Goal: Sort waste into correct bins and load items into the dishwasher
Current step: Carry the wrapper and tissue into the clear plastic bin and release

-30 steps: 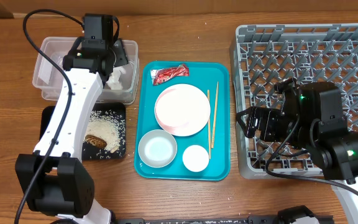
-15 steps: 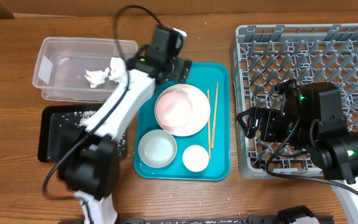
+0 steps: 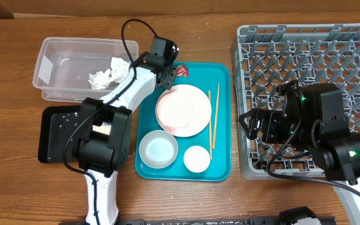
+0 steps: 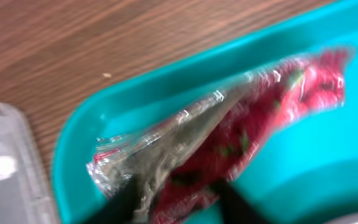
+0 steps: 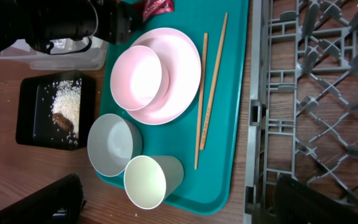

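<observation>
My left gripper hangs low over the teal tray's far left corner, jaws open on either side of the shiny red wrapper, which lies on the tray. The crumpled napkin lies in the clear tub. Rice and brown scraps lie in the black tray. On the teal tray are the pink bowl on the pink plate, the greyish-white bowl, the white cup and the chopsticks. My right gripper is open and empty at the grey dish rack's left edge.
The teal tray sits between the bins and the rack. My left arm stretches over the black tray and the teal tray's left edge. Bare wooden table lies behind the tray.
My left arm has swung right from over the clear tub to the teal tray's far left corner, down over the red wrapper. The napkin now lies in the tub. The right arm has not moved.
</observation>
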Tool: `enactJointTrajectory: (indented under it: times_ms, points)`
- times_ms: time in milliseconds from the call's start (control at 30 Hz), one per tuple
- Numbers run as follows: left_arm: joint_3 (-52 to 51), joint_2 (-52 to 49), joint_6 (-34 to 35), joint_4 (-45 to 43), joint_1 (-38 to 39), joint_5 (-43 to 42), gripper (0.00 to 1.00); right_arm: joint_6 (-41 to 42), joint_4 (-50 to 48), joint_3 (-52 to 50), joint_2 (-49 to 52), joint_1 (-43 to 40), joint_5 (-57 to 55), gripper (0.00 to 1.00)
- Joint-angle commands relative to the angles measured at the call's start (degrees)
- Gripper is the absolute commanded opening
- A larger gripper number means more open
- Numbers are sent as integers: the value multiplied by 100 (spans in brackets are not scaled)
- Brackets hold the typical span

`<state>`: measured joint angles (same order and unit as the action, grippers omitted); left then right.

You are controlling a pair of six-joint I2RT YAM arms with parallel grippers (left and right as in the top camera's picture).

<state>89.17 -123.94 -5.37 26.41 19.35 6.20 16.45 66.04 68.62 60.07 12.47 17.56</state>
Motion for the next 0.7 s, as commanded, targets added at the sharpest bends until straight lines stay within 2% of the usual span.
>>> enactJointTrajectory:
  times_ms: [0,267,367,533,667]
  points:
    - [90,-44,9,151,33,-542,4,-35,-11,109,-15,26,-59,100]
    - [651,970,1115,1012,-94,-540,4,-37,11,109,-15,26,-59,100]
    - [706,1576,1207,1342,-175,-483,4,-35,50,109,-15,26,-59,100]
    - [704,2516,1493,2208,-503,271,4,-35,76,109,-15,26,-59,100]
    - [675,2702,1764,2551,-1045,688,4,-35,74,109,-15,26,-57,100]
